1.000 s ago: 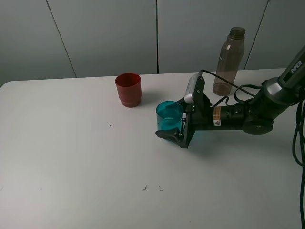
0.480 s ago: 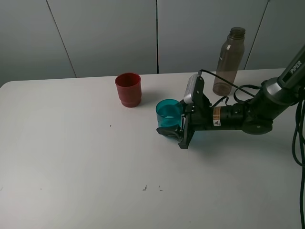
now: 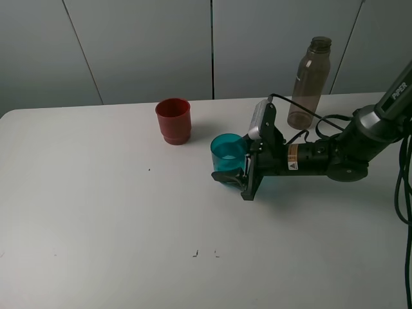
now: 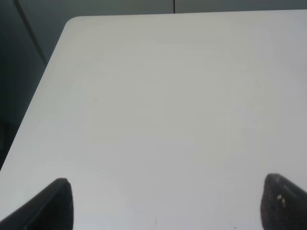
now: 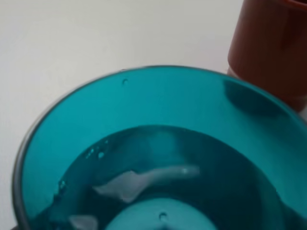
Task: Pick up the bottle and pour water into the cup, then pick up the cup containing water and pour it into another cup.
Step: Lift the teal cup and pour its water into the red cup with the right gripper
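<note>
The teal translucent cup [image 3: 226, 154] stands on the white table [image 3: 96, 212] right of centre, with a little water in it. My right gripper [image 3: 233, 166] lies low and reaches in from the right, its jaws closed around the cup's sides. In the right wrist view the cup [image 5: 153, 158] fills the picture and hides the fingers. The red cup [image 3: 173, 120] stands upright to the back left of the teal cup, apart from it, and also shows in the right wrist view [image 5: 273, 52]. The grey-brown bottle [image 3: 309, 84] stands upright at the back right. My left gripper [image 4: 168, 203] is open over bare table.
The right arm's body and black cable [image 3: 309, 119] lie between the teal cup and the bottle. More cables [image 3: 405, 187] hang at the right edge. The table's far edge meets a grey wall [image 3: 129, 45]. The left wrist view shows a table corner [image 4: 72, 21].
The right gripper's near finger has moved in against the teal cup, and the cup has shifted slightly towards the back left. The red cup and the bottle have not moved.
</note>
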Robot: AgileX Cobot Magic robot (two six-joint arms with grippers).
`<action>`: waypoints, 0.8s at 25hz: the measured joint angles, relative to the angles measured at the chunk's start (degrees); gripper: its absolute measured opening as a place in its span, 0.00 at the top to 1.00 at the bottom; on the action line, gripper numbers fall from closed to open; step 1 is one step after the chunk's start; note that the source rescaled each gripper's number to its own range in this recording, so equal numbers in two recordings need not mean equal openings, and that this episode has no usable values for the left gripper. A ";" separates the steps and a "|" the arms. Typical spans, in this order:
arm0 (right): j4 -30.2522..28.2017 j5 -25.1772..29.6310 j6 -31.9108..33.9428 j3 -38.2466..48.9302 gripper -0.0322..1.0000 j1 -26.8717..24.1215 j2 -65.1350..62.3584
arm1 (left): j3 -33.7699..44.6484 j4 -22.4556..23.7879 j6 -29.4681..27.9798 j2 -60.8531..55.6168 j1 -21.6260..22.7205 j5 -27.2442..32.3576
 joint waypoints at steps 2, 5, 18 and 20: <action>0.00 0.49 0.00 0.00 0.90 0.00 -0.36 | 0.00 0.00 0.00 0.00 0.00 0.00; 0.89 0.71 0.10 0.00 0.90 0.00 -1.33 | 0.00 0.00 -0.10 0.00 0.00 0.00; 4.62 6.43 4.37 0.10 0.90 0.00 -8.14 | 0.00 0.00 -0.10 0.00 0.00 0.00; 5.35 7.43 5.15 -0.17 0.90 0.00 -8.98 | 0.00 0.00 -0.10 0.00 0.00 0.00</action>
